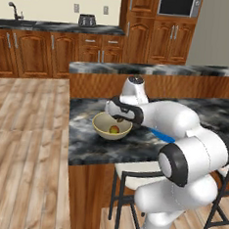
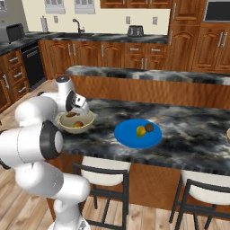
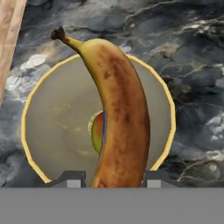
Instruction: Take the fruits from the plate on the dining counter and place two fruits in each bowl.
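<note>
I have the dining worktop (image 2: 188, 130) ahead of me, its marbled stone top carrying everything that matters. On it, toward the middle in the right base view, lies the blue plate (image 2: 130, 137), and well apart from it, near the worktop's end, stands the near bowl (image 1: 101, 126). A second bowl I cannot make out properly; there may be a sliver of it at the far right edge of the right base view, but it is too small to say.

My hand (image 3: 113, 180) hangs right above the near bowl, and in the hand view its two fingertips (image 3: 72, 180) stand either side of the brown banana (image 3: 120, 122), clamped on it, stem pointing away from me. The banana is in the air over the bowl's opening, not yet resting inside.

Beneath it, on the bowl's floor, sits the orange-green fruit (image 1: 114, 129), so one piece is already delivered. On the plate two pieces remain, touching or nearly so: the yellow-green fruit (image 2: 141, 131) and the dark brown ball (image 2: 149, 127).

By my reckoning I am about a third through: one fruit placed, the second about to be dropped, and both plate fruits left for the other bowl.
</note>
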